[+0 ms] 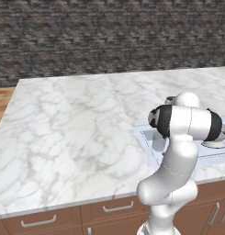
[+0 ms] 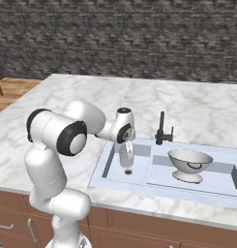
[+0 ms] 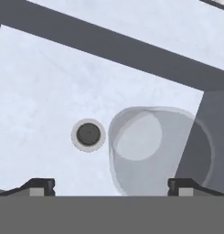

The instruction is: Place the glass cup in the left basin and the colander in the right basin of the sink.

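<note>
cup [image 3: 150,151] stands upright on the floor of the left basin [image 3: 45,87] in the hand view, lower right of centre, its open mouth facing the camera, with the dark drain [image 3: 88,135] just to its left. tool [image 3: 111,186] is released: its two dark fingertips [image 3: 40,186] rise at the bottom of that frame, wide apart, the cup only partly between them and touching neither.

in the right base view the cup [image 2: 126,156] sits in the left basin [image 2: 115,169] at centre frame, directly under the white wrist, next to the drain [image 2: 128,171]. colander [image 2: 189,164] rests upright on its base ring in the right basin [image 2: 216,180], right of centre, well apart from the cup, beyond the divider. black faucet [image 2: 162,130] stands on the far rim of the sink [image 2: 154,190], between the two basins. the sink is set into the marble desk [image 2: 81,101].

in the left base view the arm covers most of the sink [image 1: 143,137] at the right edge; the cup [image 1: 160,140] shows as a grey shape beside the forearm, and the colander [image 1: 216,143] peeks out behind the elbow.
</note>
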Motion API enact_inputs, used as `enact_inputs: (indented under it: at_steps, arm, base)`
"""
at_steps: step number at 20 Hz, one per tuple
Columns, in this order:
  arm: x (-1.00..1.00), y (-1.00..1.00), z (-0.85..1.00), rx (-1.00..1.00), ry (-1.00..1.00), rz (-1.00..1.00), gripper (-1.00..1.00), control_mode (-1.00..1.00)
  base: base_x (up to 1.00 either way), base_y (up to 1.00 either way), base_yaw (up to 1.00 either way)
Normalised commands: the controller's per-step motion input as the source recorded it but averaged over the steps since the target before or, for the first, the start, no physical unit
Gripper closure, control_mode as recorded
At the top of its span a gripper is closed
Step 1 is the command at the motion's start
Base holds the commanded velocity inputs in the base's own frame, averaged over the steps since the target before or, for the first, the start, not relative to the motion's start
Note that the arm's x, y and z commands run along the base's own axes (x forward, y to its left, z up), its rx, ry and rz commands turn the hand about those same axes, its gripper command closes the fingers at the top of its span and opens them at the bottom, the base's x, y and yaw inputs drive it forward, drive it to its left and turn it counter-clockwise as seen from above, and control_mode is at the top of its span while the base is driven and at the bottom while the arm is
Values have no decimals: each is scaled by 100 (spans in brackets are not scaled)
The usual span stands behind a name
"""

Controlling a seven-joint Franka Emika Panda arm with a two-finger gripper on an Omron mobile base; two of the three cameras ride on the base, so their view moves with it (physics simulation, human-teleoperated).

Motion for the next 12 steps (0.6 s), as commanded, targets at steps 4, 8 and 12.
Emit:
enact_inputs:
  at_steps: [4, 8, 12]
  arm:
    - [-27, 0, 62, 0, 0, 0, -100, -100]
    - [-47, 0, 59, 0, 0, 2, -100, -100]
    - [-57, 0, 63, 0, 0, 6, -100, -100]
  base:
    - [0, 0, 0]
    - [0, 0, 0]
    - [0, 0, 0]
